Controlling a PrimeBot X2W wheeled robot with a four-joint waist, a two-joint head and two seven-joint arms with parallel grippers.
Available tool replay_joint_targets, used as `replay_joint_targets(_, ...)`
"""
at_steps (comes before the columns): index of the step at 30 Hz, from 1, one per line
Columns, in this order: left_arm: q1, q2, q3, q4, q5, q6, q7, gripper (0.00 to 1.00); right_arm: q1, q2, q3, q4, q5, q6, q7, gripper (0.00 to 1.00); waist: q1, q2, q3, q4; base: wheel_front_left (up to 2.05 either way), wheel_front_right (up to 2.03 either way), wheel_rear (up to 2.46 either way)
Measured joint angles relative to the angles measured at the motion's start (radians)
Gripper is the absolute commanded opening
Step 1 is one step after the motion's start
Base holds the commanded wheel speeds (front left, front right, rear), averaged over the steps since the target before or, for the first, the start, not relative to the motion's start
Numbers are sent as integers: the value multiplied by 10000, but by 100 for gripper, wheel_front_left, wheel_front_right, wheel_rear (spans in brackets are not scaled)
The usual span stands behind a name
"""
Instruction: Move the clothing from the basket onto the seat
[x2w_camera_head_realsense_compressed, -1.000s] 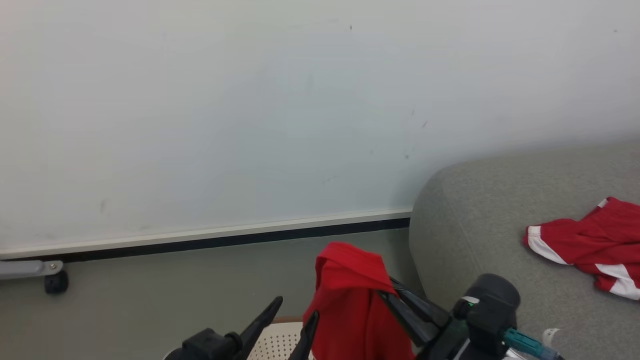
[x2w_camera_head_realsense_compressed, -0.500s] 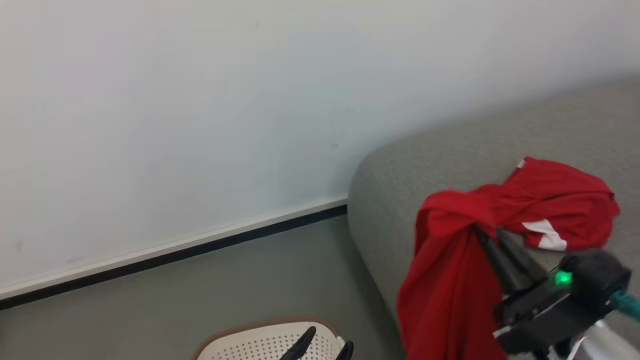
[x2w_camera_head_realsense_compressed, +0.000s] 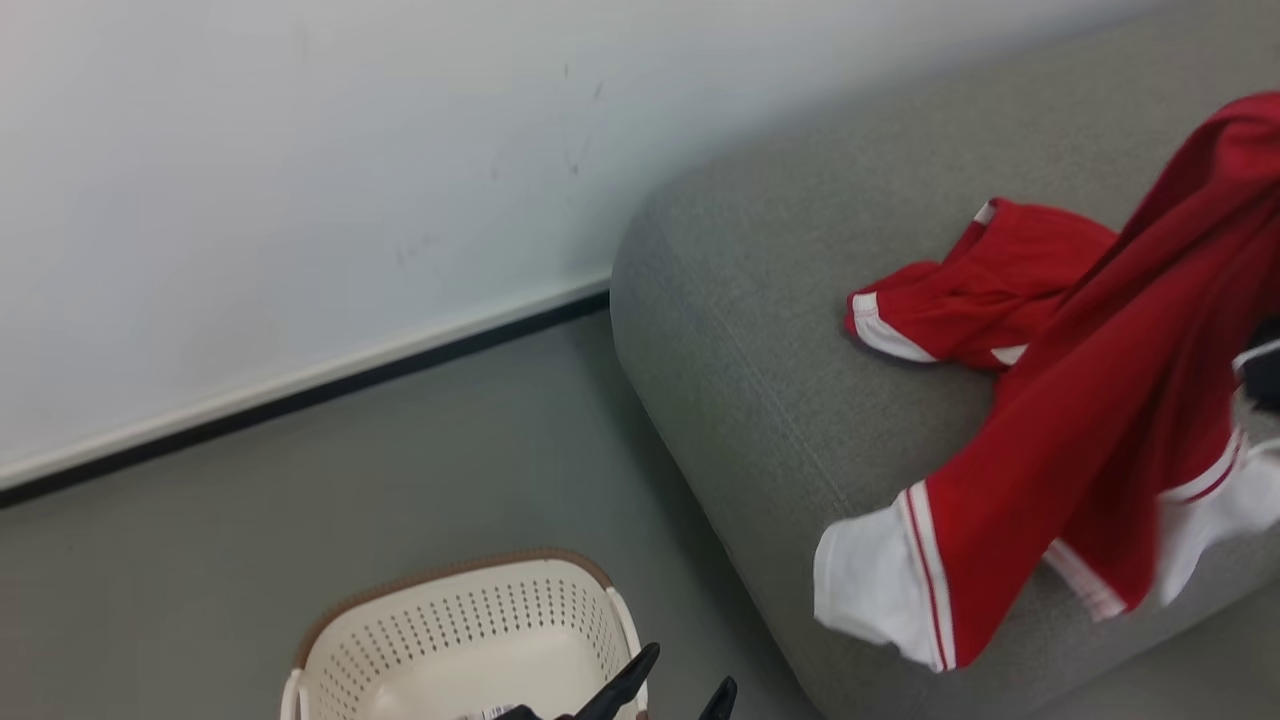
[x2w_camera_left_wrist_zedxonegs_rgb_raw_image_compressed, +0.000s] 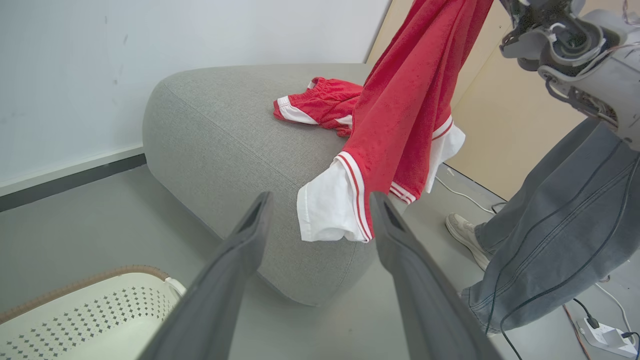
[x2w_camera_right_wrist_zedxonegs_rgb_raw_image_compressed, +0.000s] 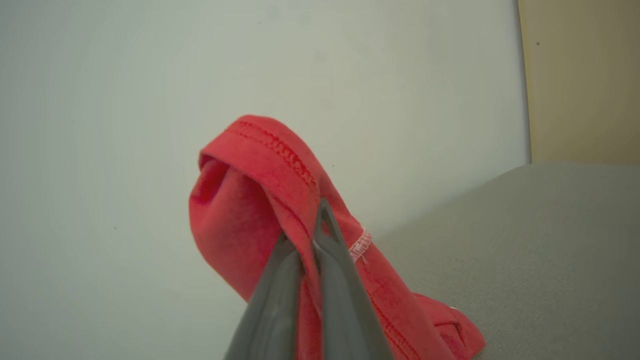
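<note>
A pale wall and a grey floor lie behind everything. The grey seat takes up the right half of the head view, its rounded end close to the wall. In the left wrist view a person's leg in grey jeans stands beside the seat, with a pale shoe on the floor.

1 long red garment hangs in the air over the seat's front edge, its white cuffs dangling in front of the cushion. The right tool is pinched shut on a fold of it.

The cream basket sits on the floor, near the seat's end and apart from it. A smaller red garment with white trim lies crumpled on top of the seat.

The left tool is spread wide and holds nothing, hovering above the basket's near rim.
</note>
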Motion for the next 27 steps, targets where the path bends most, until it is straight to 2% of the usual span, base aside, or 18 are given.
replay_joint_targets(4,-250,-33,-29,-10,161,132,249,100,-1395,-230,-619,1200,242,-81,176,0,1,0,621,67,0,0,0)
replay_joint_targets(10,-545,-105,96,-128,353,263,433,100,-3897,-989,-1513,2272,291,-178,-50,0,2,1,1474,472,0,0,0)
replay_joint_targets(14,-570,105,357,-257,685,301,527,100,-5391,-1601,-1879,3037,58,-268,-460,0,1,0,2012,848,0,0,0)
replay_joint_targets(17,-642,284,525,-435,777,374,616,100,-5916,-1795,-1837,3797,-217,-268,-658,0,1,0,2442,1112,0,0,0)
replay_joint_targets(20,-780,278,727,-640,794,387,627,100,-5814,-1553,-1662,4627,-255,-268,-759,0,2,1,2895,1343,0,0,0)
replay_joint_targets(24,-922,309,930,-851,961,422,662,100,-5278,-742,-1429,5505,-244,-247,-855,0,1,1,3528,1570,0,0,0)
replay_joint_targets(27,-1103,286,1085,-978,1229,479,686,100,-4799,-174,-1298,5973,-186,-48,-884,0,2,1,4012,1660,0,0,0)
